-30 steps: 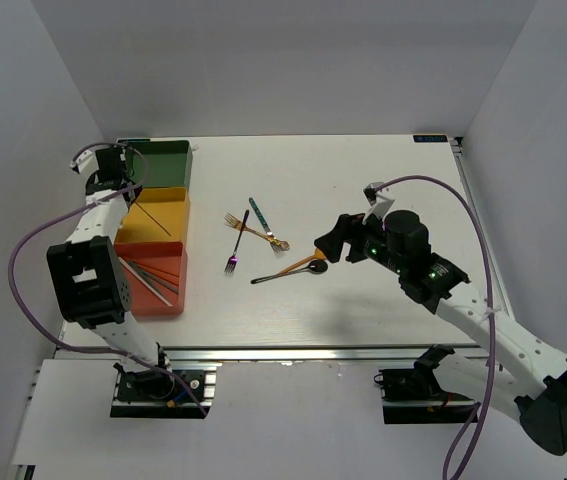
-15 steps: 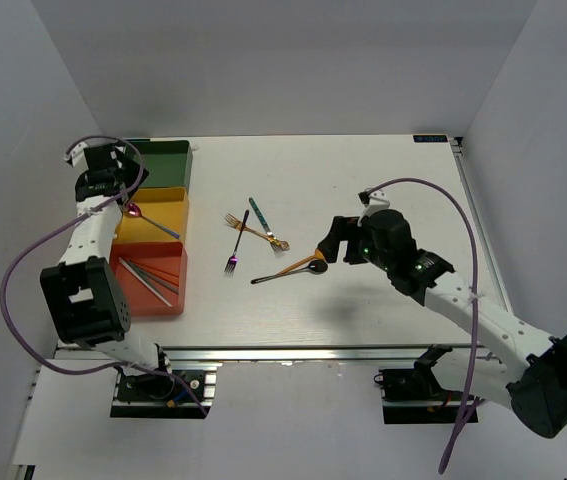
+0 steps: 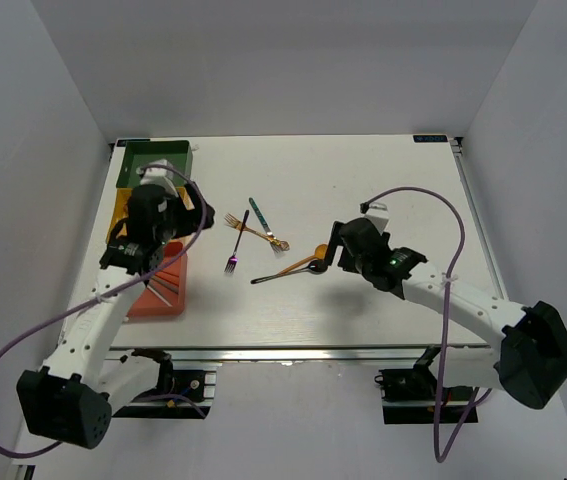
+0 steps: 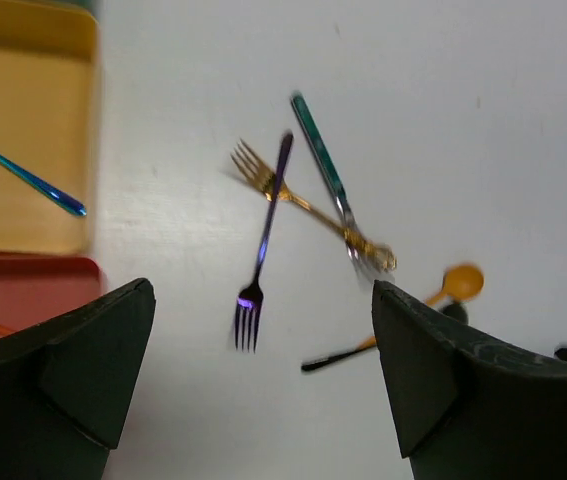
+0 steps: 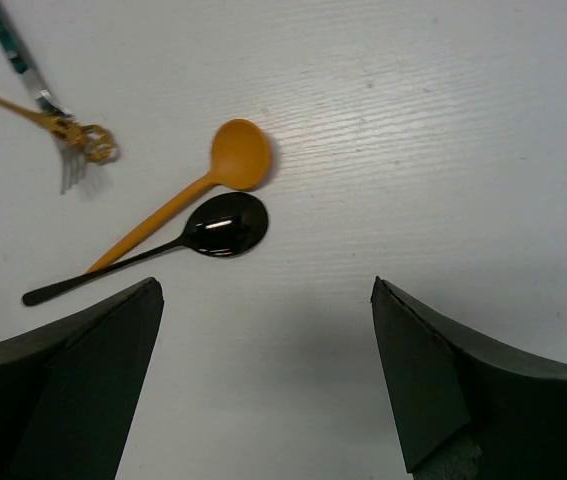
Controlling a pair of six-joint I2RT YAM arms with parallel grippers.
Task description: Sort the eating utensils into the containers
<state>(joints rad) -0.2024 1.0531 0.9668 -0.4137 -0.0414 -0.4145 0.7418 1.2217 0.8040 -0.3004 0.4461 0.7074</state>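
Note:
A purple fork (image 3: 236, 245), a gold fork (image 3: 248, 228) and a teal-handled utensil (image 3: 260, 215) lie crossed at the table's middle. An orange spoon (image 3: 303, 262) and a black spoon (image 3: 288, 274) lie to their right. My left gripper (image 3: 191, 198) is open and empty, above the right edge of the trays; its view shows the purple fork (image 4: 263, 235) ahead. My right gripper (image 3: 335, 245) is open and empty just right of the spoons; the orange spoon (image 5: 233, 160) and black spoon (image 5: 225, 225) lie beyond its fingertips.
The green tray (image 3: 153, 160), the yellow tray (image 3: 121, 215) and the orange-red tray (image 3: 163, 295) stand in a column at the left, partly under my left arm. A thin blue utensil (image 4: 23, 172) lies in the yellow tray (image 4: 23, 100). Chopsticks lie in the orange-red tray.
My left arm has swung from the far-left side of the trays to the right, toward the table's middle. My right gripper has moved slightly lower and closer to the spoons.

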